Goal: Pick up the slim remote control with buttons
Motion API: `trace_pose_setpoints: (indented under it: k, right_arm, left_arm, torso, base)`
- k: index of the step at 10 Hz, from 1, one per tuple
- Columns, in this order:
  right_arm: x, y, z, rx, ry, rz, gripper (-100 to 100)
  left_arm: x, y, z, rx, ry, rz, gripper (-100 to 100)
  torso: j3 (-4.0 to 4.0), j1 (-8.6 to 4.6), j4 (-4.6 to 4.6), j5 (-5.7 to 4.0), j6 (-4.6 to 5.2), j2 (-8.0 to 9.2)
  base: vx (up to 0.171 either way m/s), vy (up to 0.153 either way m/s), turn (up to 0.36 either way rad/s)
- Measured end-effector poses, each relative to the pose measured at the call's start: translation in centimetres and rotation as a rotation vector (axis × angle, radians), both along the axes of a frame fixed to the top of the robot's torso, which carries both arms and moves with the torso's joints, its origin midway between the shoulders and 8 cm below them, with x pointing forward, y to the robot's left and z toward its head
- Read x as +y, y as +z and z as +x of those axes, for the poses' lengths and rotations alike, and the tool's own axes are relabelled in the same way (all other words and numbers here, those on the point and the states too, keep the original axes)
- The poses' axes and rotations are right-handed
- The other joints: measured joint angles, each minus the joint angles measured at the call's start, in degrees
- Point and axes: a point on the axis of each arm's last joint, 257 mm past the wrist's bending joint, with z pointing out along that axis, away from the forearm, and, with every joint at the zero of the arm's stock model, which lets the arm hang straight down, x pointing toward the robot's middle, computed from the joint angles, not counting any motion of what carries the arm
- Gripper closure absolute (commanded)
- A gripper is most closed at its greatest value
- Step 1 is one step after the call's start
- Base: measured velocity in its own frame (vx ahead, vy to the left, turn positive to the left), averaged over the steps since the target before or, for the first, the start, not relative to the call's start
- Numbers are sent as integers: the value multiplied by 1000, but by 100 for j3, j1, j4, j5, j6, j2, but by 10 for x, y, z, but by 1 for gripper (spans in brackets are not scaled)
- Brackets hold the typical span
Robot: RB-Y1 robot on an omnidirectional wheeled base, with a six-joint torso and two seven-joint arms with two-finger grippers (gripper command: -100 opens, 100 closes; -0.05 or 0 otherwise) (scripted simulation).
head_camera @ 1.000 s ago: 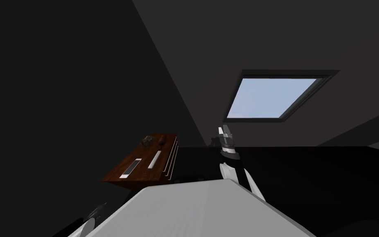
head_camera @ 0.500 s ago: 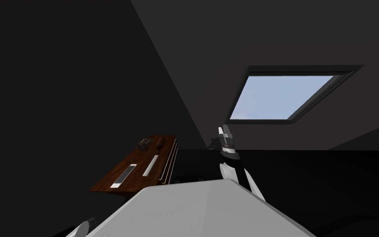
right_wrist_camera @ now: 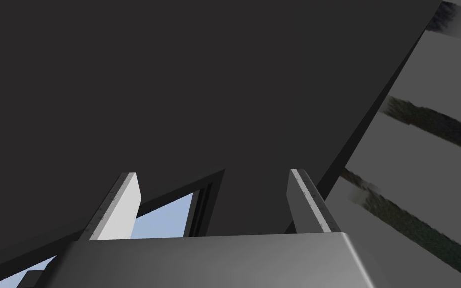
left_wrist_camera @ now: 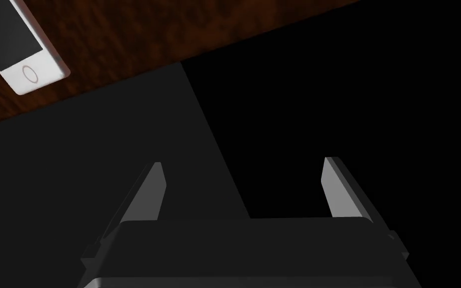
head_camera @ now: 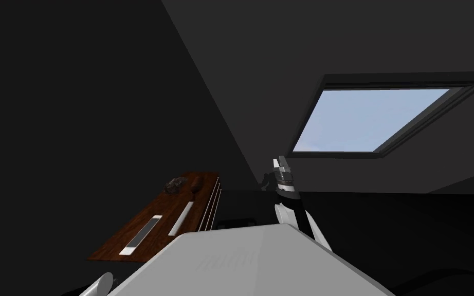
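A: Where's the remote?

B: It's on the brown wooden desk [head_camera: 162, 226], ahead and to my left in the head view. The remote [head_camera: 181, 218] is the slim pale grey bar lying flat along the desk's length, on the side nearer the desk's front with its pale lines. I can't make out its buttons from here.

A: And the other long thing next to it?

B: That's a phone [head_camera: 141, 236], white with a dark screen. It lies roughly parallel to the remote, just beside it but not touching, on the side toward the dark wall. The left wrist view shows its end with a round ring button, close to the desk's edge.

A: Anything else on the desk?

B: At the far end there's a dark lumpy thing [head_camera: 175, 184] with a small brown thing [head_camera: 196, 183] just beside it. Both sit beyond the remote's far tip.

A: How are the left jaws?

B: They're wide open with nothing between them. The two fingers [left_wrist_camera: 149, 192] stand about a third of the wrist view apart. They hang off the desk, past its edge, over a dark grey surface [left_wrist_camera: 74, 150] and a black area [left_wrist_camera: 349, 100]. They're near the phone's button end and apart from the remote.

A: And the right jaws?

B: They're spread as well, and empty. The right arm [head_camera: 284, 187] is raised in front of me, fingers pointing up, well apart from the desk.
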Motion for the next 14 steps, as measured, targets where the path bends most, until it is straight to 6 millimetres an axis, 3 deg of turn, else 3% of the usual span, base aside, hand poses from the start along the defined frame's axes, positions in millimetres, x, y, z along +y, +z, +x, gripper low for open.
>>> trace_pose_setpoints:
  k: [6,10,14]
  right_arm:
    - [0,0,0,0,0,0,0]
    - [0,0,0,0,0,0,0]
    - [0,0,0,0,0,0,0]
  left_arm:
    - [-26,-15,5,27,100,-116,-100]
    - [-57,-23,30,33,133,-204,-100]
    - [-74,-29,47,34,132,-247,-100]
  torso:
    - [-1,3,0,1,1,-4]
    - [-5,0,-2,0,1,-9]
    - [6,18,2,3,0,12]
  base:
    - [151,-5,9]
    - [155,-6,-5]
    - [98,47,-11]
